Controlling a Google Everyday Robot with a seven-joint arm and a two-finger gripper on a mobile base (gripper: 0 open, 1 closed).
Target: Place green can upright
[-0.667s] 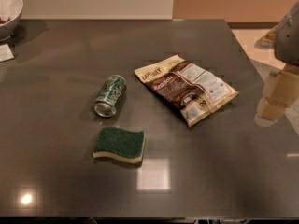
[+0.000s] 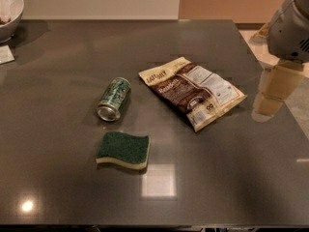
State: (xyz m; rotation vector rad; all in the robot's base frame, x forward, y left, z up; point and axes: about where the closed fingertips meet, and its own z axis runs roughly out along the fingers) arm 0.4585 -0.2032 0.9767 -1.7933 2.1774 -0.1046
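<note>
The green can lies on its side on the dark grey table, left of centre. One silver end faces the front and its patterned body points toward the back. My gripper hangs below the grey arm at the table's right edge. It is far to the right of the can, beyond the snack bag, and holds nothing that I can see.
A brown and cream snack bag lies flat in the middle, between can and gripper. A green-topped yellow sponge lies just in front of the can. A white bowl stands at the back left corner, with a paper slip near it.
My gripper has shifted slightly left, in over the table's right edge. The can, sponge and bag have not moved.
</note>
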